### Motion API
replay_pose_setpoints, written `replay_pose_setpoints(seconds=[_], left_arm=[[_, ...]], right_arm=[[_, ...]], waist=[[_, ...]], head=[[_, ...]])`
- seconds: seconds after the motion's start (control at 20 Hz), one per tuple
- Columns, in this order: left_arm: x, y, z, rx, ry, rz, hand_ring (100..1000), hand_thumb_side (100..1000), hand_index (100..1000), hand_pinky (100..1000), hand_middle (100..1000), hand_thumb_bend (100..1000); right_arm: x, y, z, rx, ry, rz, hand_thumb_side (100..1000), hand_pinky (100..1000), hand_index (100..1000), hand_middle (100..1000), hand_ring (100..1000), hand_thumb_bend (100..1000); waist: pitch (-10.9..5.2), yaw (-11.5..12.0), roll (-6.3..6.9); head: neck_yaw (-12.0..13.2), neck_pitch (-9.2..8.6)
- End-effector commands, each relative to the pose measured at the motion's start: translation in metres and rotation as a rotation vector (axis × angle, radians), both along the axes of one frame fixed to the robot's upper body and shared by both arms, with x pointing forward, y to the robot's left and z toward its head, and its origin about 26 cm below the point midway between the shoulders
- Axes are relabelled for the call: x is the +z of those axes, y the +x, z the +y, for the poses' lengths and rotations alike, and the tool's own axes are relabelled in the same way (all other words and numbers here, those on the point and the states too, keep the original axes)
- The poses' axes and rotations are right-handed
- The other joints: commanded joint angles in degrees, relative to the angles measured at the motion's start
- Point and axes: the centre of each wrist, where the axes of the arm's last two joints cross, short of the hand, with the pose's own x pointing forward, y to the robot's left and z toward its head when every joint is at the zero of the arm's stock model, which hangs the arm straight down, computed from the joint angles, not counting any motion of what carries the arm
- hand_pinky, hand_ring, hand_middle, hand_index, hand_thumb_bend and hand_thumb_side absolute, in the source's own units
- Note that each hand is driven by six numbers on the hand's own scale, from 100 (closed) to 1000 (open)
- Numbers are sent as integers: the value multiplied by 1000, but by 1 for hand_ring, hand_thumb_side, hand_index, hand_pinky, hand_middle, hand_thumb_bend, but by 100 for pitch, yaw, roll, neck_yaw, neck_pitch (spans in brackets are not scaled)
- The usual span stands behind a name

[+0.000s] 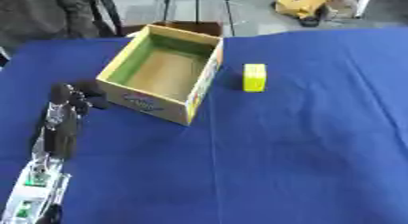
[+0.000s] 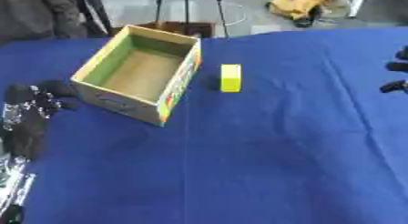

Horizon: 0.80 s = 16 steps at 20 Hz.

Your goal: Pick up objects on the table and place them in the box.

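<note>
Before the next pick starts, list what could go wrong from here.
1. The small yellow rectangular block stands upright close to the open cardboard box; a reaching hand might tip it or bump the box wall.
2. The left hand sits beside the box's near corner and could shove the box.
3. The right hand barely shows at the edge, so its reach is long.

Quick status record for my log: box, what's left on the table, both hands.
box: open cardboard box, upright on the blue table, looks empty inside
left to pick: yellow block, standing to the box's right, apart from it
left hand: left hand beside the box's left wall, holds nothing
right hand: right hand, only dark fingers at the right edge, away from the block
</note>
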Motion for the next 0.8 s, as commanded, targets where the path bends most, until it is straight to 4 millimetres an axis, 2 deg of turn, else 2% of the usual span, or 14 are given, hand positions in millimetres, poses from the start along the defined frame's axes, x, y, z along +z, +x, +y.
replay_pose_setpoints(seconds=[0.05,0.25,0.5,0.65,0.8], left_arm=[[8,1,4,4,13,-24,700,896,726,588,563,808],[8,1,4,4,15,-24,700,896,726,588,563,809],[8,1,4,0,20,-22,700,896,726,588,563,809],[8,1,4,-5,25,-23,700,895,726,588,563,809],[8,1,3,-15,30,-21,700,895,726,588,563,809]], right_arm=[[12,-2,-3,2,-42,-28,673,460,738,678,695,420],[18,-1,-8,6,-88,-28,669,458,739,680,696,434],[42,4,-20,17,-209,-41,664,458,743,689,698,457],[62,13,-30,36,-316,-31,625,460,754,712,705,525],[84,30,-44,54,-446,9,571,471,784,752,732,597]], waist=[[-86,0,-23],[-89,12,-35],[-104,47,-51],[-121,99,-63],[-141,176,-91]], head=[[2,-67],[-3,-69],[3,-103],[-14,-139],[-68,-175]])
